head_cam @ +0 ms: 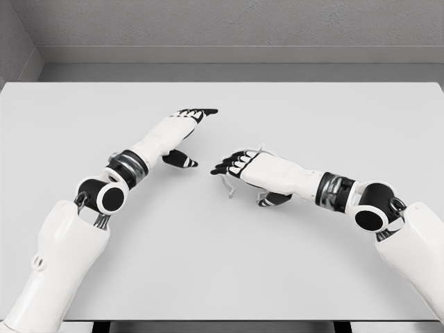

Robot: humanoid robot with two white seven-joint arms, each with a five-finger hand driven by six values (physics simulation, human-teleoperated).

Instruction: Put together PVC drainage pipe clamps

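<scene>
In the head view, the right hand [251,168], fingers curled over a thin pale-grey wire-like clamp piece [230,184] at the white desk's [222,263] centre, could let it slip, while the left hand [182,128] at ten o'clock lies open-fingered.

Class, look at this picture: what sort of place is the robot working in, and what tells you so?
Probably a simulated test bench: a plain white table, bare grey walls, and flat, rendered-looking robot arms.

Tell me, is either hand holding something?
The right hand covers a thin grey clamp piece; whether it grips it cannot be told. The left hand is open and holds nothing.
</scene>
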